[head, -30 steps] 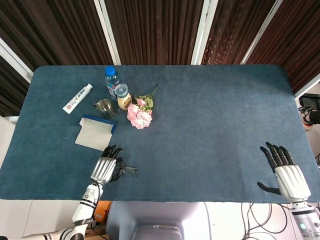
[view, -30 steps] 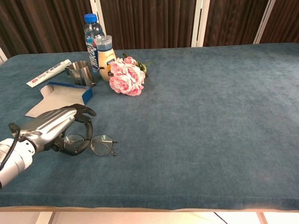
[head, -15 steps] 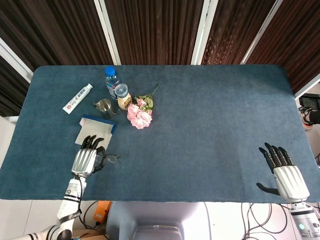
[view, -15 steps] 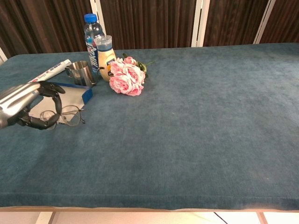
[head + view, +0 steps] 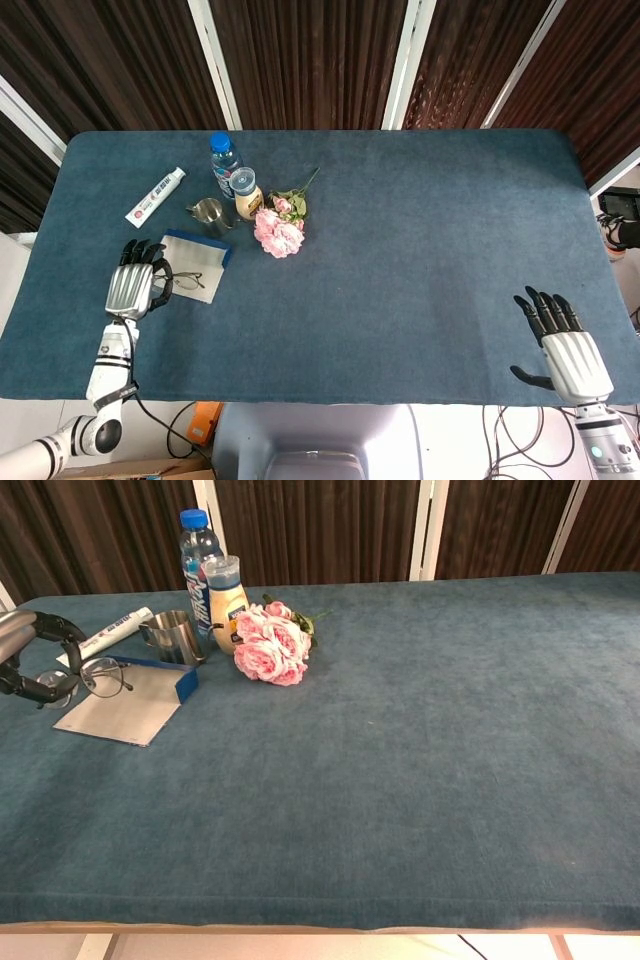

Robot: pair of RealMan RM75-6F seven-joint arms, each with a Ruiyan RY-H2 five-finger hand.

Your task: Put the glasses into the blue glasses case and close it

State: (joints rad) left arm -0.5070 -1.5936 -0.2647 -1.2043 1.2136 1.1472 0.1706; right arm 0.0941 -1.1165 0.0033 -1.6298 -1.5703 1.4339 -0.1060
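Head view, my left hand (image 5: pixel 134 287) holding glasses (image 5: pixel 186 282) over open blue case (image 5: pixel 196 263), my right hand (image 5: pixel 566 345) empty, fingers spread.

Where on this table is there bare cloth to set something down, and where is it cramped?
Bare: everything between the pink flowers and the right hand, plus the near strip. Crowded: the far-left corner, where toothpaste, water bottle, cup and open case cluster and the left hand holds the glasses.
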